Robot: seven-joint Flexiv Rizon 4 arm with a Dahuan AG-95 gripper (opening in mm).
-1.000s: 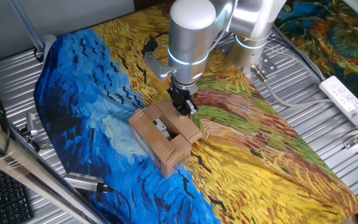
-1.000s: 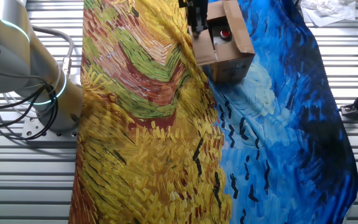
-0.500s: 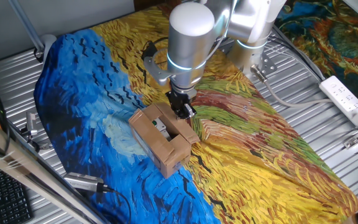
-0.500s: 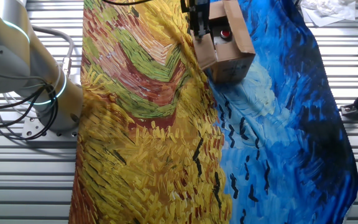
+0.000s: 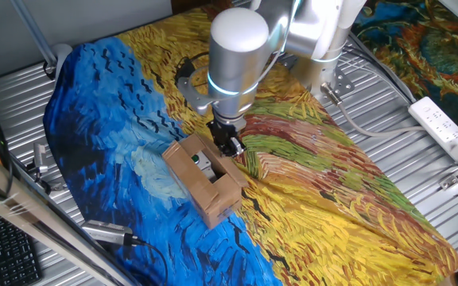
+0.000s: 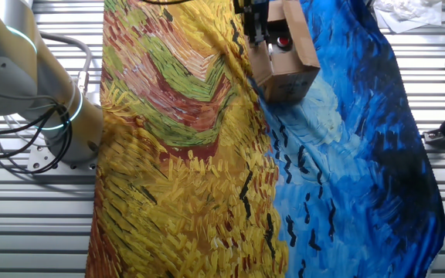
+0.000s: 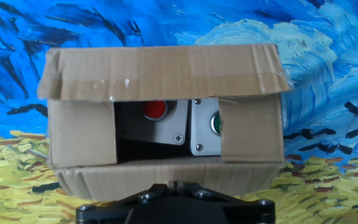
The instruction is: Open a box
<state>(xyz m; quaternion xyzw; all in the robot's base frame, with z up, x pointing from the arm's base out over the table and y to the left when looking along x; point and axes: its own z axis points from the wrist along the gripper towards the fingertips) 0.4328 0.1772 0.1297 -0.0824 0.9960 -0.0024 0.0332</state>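
The brown cardboard box (image 5: 205, 181) lies on the painted cloth, also in the other fixed view (image 6: 288, 66). In the hand view the box (image 7: 166, 71) fills the frame: far flap raised, two side flaps folded partly in, near flap at the bottom edge. Inside sit two grey units, one with a red button (image 7: 155, 109) and one with a green button (image 7: 216, 123). My gripper (image 5: 227, 145) is shut, its tips pressed at the box's near flap on the arm side (image 6: 257, 35). In the hand view my gripper (image 7: 174, 186) shows both fingers together against that flap.
A blue and yellow painted cloth (image 5: 316, 206) covers the ribbed metal table. A white power strip (image 5: 445, 127) lies at the right. A keyboard (image 5: 6, 248) and a metal tool (image 5: 110, 233) are at the left front edge. The arm's base (image 6: 49, 93) stands beside the cloth.
My gripper has moved a little toward the box and pushed it; the box has slid and turned slightly on the cloth. The flap on the arm side has been pushed in toward the box.
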